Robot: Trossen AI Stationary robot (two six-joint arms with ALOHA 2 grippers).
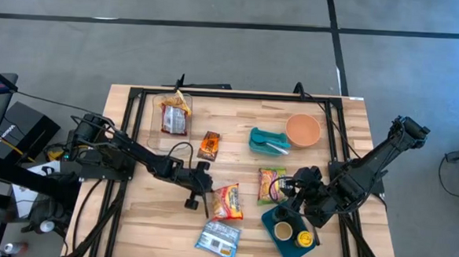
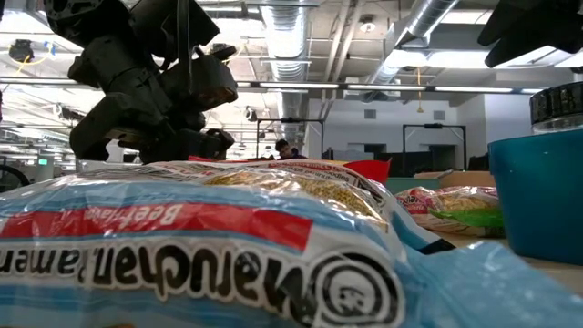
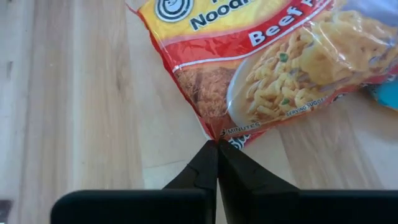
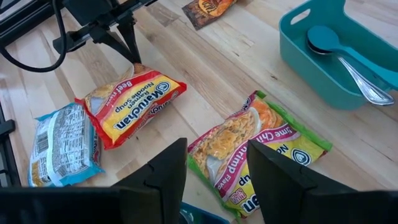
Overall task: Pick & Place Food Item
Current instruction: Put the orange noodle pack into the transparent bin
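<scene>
A red and yellow beef noodle packet lies on the wooden table near its middle; it also shows in the left wrist view and the right wrist view. My left gripper is shut at the packet's left corner. A green shrimp noodle packet lies to the right. My right gripper is open and empty above the green packet's near end, beside a teal plate. My left gripper pinches one corner of the red noodle packet between its two fingertips. The fingers slant down from the table's left side. The rest of the packet lies on the table.
A blue ramen packet lies at the near edge and fills the low view. The teal plate holds a cup. A teal tray with a spoon, an orange bowl and two snack packets lie farther back.
</scene>
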